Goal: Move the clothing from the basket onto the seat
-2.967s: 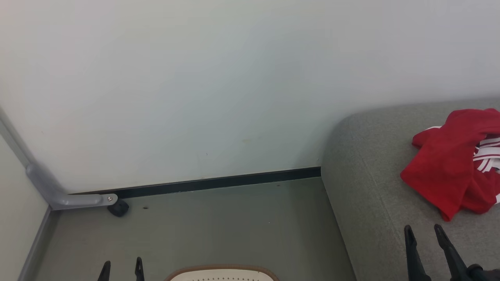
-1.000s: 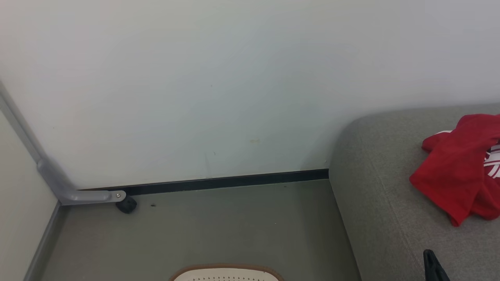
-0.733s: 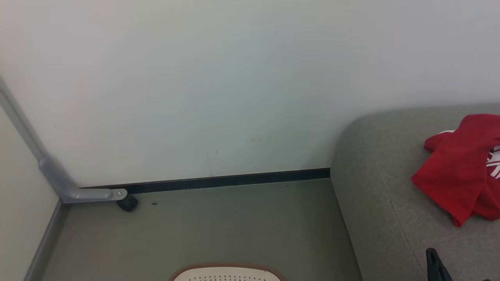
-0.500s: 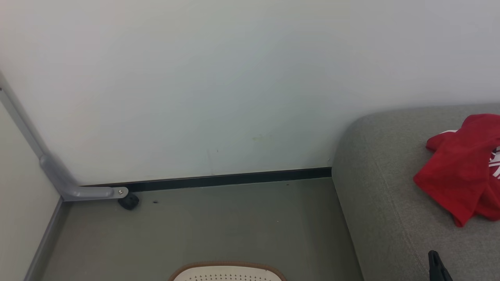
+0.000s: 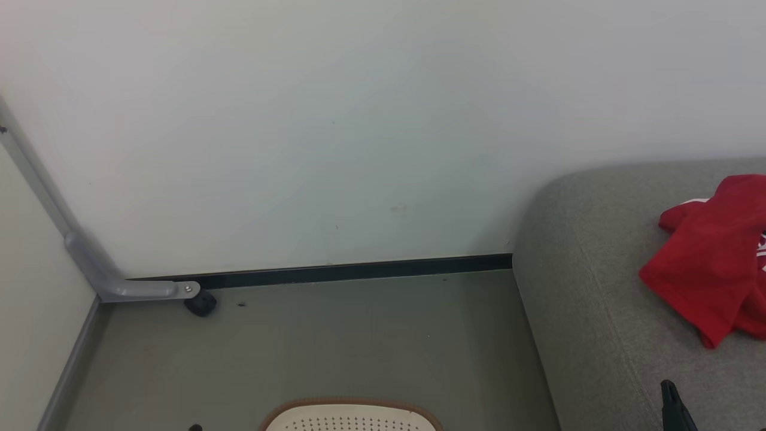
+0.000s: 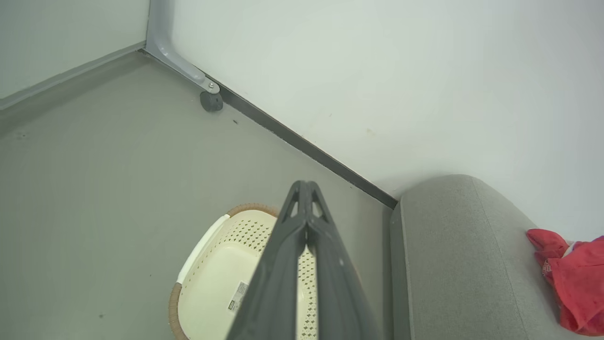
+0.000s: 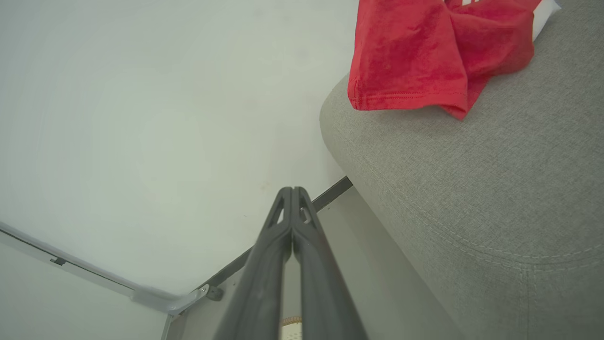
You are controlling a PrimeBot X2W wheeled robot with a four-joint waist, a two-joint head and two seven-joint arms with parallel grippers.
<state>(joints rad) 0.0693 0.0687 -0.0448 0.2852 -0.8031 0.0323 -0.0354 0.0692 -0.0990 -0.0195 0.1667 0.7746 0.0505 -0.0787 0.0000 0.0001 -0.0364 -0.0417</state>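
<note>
The red clothing lies crumpled on the grey seat at the right, also seen as clothing on the seat and clothing. On the floor beside the seat stands the cream basket, whose visible inside is bare plastic with a small label. Its brown rim peeks in at the bottom of the head view. My left gripper hangs shut above the basket with nothing in it. Off the seat's corner, my right gripper is shut and holds nothing. Its dark tip shows low over the seat.
A white wall with a black skirting strip runs behind the grey floor. A grey metal bracket with a small black caster sits in the left corner. A side wall closes in the left.
The head camera has drifted, shifting the scene slightly right. Since three seconds ago both grippers have sunk toward the bottom edge, and their parted fingers are now closed.
</note>
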